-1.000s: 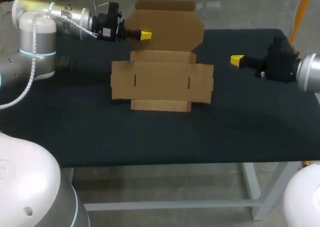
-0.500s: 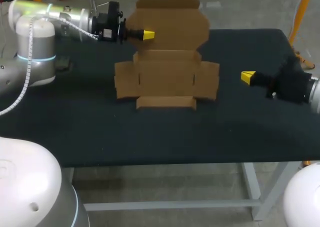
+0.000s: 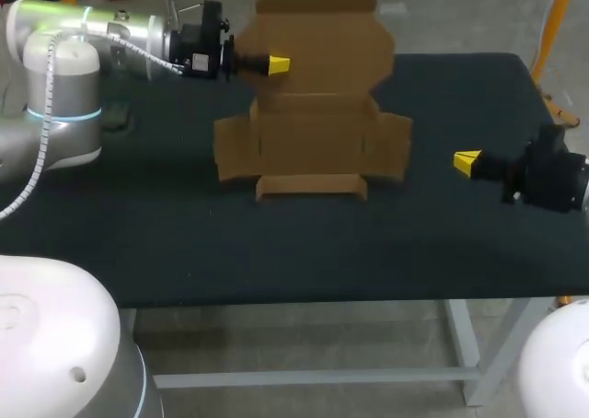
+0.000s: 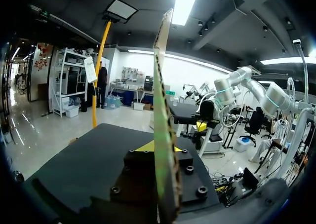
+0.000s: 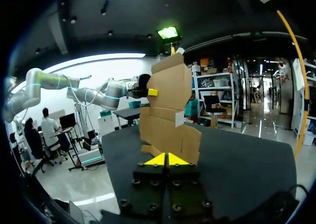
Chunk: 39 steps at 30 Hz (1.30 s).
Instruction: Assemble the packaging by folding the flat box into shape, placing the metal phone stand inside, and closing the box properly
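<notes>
1. The box is an unfolded brown card blank. It stands nearly upright at the far middle of the worktop.
2. Its wide top flap is raised highest. Side flaps spread out to both sides at mid-height, and a narrow bottom flap lies forward on the worktop.
3. The left tool grips the top flap at its left edge. In the left wrist view the card runs edge-on between the two yellow tips, with one tip on each face.
4. The left arm comes in level from the far left corner, well above the worktop.
5. The right tool is closed on nothing. In the right wrist view its yellow tips meet with only a thin seam between them.
6. It hovers to the right of the box, apart from it, and points at the box's right side flap.
7. The right arm enters from the right edge.
</notes>
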{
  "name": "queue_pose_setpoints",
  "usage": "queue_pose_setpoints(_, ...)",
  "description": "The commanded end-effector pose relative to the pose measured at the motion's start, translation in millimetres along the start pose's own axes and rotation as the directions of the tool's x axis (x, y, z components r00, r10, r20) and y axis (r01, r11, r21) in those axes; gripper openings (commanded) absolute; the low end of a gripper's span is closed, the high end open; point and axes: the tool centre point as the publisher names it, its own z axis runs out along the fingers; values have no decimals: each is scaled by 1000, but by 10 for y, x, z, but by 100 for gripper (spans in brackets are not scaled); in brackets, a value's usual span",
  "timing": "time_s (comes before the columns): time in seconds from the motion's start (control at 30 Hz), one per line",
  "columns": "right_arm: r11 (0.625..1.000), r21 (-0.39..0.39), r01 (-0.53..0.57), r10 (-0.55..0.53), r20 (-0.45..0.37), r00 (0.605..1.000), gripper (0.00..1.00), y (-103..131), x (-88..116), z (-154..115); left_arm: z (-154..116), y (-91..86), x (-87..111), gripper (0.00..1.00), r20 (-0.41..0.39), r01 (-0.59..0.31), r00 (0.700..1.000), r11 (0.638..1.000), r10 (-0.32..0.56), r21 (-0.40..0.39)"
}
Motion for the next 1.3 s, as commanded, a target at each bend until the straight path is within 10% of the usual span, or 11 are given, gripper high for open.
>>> queue_pose_setpoints(0.03,1000,2,6,-6,-1,1000,0,-40,93,-30,-24,-9,116,0,33,11,999,1000,-11,-5)
queue_pose_setpoints(0.63,1000,11,-5,5,3,1000,0,-205,292,15,7,164,85,0,-99,69,993,998,-68,4)
queue_pose_setpoints(1.3,999,38,12,-11,-28,1000,0,-295,432,301,41,253,118,0,-41,-2,999,1000,1,-29)
